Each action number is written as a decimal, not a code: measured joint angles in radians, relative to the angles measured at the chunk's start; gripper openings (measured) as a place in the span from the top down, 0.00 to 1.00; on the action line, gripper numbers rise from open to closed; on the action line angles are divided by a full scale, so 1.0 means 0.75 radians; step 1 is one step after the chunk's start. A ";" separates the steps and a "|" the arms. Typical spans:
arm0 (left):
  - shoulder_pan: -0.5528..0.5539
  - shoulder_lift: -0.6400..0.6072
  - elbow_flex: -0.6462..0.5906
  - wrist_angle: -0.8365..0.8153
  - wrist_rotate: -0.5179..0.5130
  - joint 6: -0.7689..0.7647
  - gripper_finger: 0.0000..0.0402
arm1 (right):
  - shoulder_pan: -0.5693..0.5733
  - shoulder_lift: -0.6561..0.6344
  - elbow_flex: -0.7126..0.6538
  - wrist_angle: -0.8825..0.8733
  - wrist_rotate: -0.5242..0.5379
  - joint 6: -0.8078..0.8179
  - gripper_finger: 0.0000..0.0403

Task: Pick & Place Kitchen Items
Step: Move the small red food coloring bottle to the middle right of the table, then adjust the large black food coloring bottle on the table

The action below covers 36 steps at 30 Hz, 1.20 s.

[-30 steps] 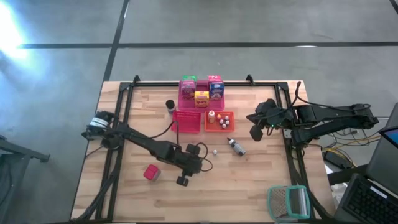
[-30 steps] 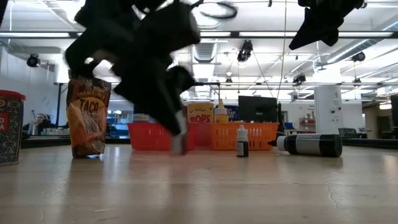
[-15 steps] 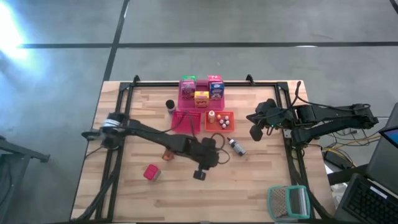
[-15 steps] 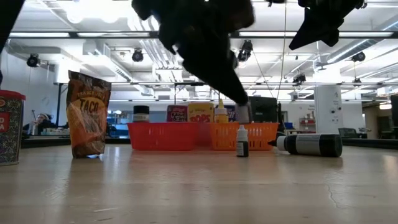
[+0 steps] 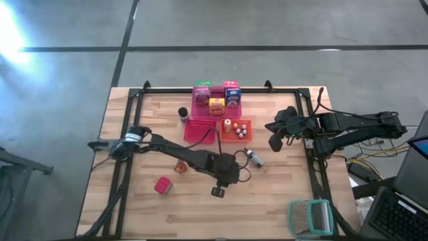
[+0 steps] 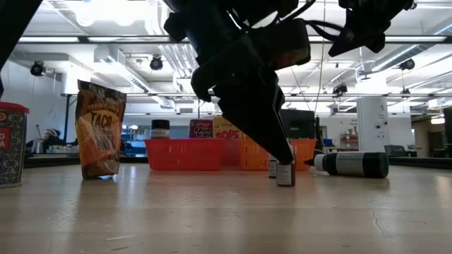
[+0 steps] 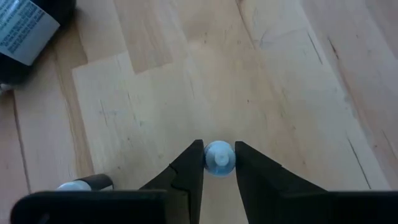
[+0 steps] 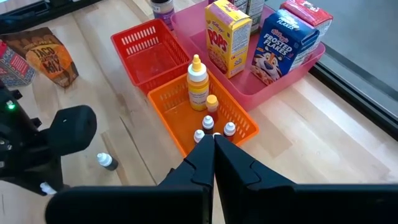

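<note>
Ahead of the right claw (image 8: pixel 214 142), the yellow carton (image 8: pixel 228 35) reads "POPS", the blue carton (image 8: pixel 287 40) "FROSTED FLAKES", the brown bag (image 8: pixel 47 53) "TACO".

Bright overhead ceiling lights, floor glare, backlit arm silhouettes

Overhead looks down, low level, wrists close, all but left wrist sharing orange tray (image 8: pixel 219 118)

Pink tray (image 5: pixel 215 112) held green (image 5: pixel 202 90), yellow (image 5: pixel 217 105) and blue cartons (image 5: pixel 232 94). Red tray (image 5: pixel 200 130) sat beside orange tray (image 5: pixel 236 136). Pale-capped small bottle (image 7: pixel 218 158) showed between black fingers (image 7: pixel 186 177); pale wood table (image 5: pixel 267 201).
</note>
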 joint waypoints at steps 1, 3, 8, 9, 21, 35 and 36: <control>0.000 0.000 -0.004 0.008 0.000 0.000 0.78 | 0.000 0.000 0.000 0.000 0.000 0.000 0.98; 0.000 0.000 -0.009 0.025 0.001 0.000 0.78 | 0.000 0.000 0.000 0.000 0.000 -0.001 0.98; 0.000 0.001 -0.011 0.034 0.003 0.004 0.78 | 0.000 0.000 0.000 0.000 0.000 -0.001 0.98; 0.000 0.001 -0.011 0.034 0.005 0.010 0.77 | 0.000 0.000 0.000 0.000 0.000 -0.001 0.98; 0.004 -0.054 -0.012 -0.028 0.009 0.021 0.58 | -0.001 0.000 0.000 0.001 -0.001 0.013 0.98; 0.012 -0.720 -0.606 0.377 -0.005 -0.104 0.58 | 0.008 0.119 0.000 -0.104 -0.239 0.369 0.98; 0.012 -0.785 -0.697 0.453 -0.006 -0.135 0.58 | 0.014 0.156 0.000 -0.130 -0.252 0.400 0.98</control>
